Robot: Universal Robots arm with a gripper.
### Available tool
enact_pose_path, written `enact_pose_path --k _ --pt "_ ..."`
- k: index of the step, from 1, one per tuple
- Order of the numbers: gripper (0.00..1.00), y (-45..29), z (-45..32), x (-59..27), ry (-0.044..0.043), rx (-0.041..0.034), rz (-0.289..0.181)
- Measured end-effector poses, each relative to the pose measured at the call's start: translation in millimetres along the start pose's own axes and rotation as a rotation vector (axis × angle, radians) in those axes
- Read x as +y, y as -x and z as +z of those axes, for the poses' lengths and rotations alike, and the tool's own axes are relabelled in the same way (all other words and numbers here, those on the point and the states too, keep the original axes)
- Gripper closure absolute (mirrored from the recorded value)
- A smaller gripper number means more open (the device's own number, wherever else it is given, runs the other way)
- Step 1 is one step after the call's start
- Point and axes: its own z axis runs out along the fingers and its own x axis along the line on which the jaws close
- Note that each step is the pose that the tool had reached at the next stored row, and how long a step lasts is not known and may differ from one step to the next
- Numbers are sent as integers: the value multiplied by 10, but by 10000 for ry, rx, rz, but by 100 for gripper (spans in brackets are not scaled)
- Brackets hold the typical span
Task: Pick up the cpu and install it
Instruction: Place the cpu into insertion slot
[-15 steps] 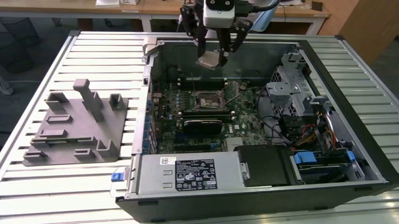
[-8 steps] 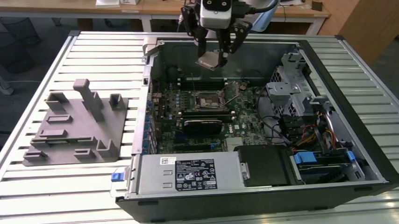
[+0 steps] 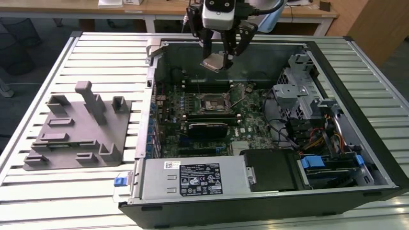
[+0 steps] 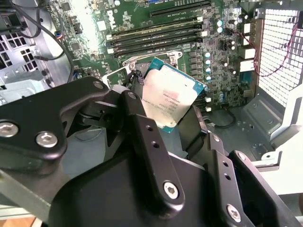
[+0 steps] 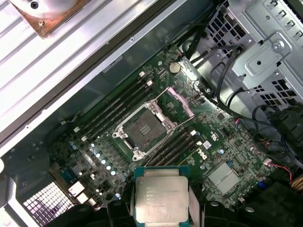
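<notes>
One claw [image 3: 221, 55], mine, clenched on the cpu [image 3: 215, 63]; chip tilted, held aloft over the open computer case [image 3: 255, 207]. One socket [image 3: 211, 101] below, bare, well apart. Step: transport. Seating, I judge, demands levelling and squaring overhead.

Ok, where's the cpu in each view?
Exterior view: cpu in the hand, above the open case.
Second wrist view: cpu gripped, tilted, over the motherboard.
First wrist view: cpu gripped, short of the open socket.
Shared landmark: memory slots.
</notes>
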Motion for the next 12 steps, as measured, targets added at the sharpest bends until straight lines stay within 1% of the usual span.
enact_pose_path --k 12 --pt "46 0 10 0 -3 -1 154"
